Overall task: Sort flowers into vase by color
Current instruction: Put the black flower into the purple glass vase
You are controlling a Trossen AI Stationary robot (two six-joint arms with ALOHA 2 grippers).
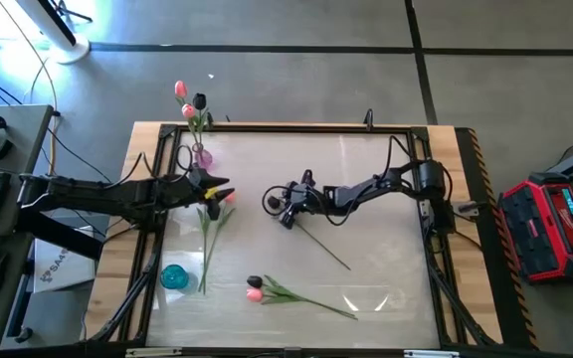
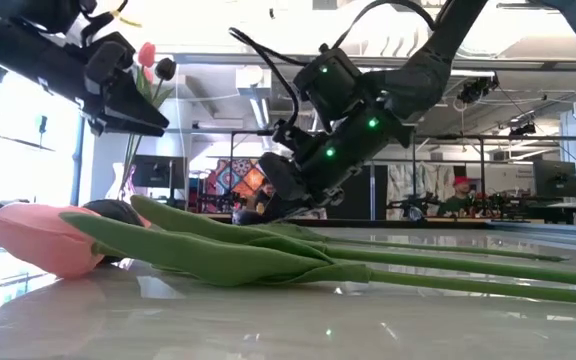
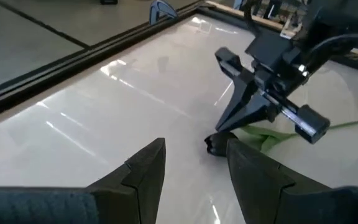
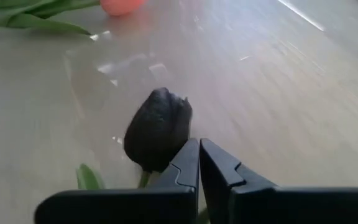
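Closing right gripper tight at mid-table, just under the dark tulip head, probably pinching its stem for lifting vaseward. Waiting at left: left gripper, half-open, empty, near the vase.

Open tabletop lies along the far side and right half, offering clear passage. Mid-table, the right gripper sits low with fingers closed at a dark tulip, its stem trailing toward the near edge. The left gripper hovers by the pink vase. Two tulips and a teal vase block the near strip.
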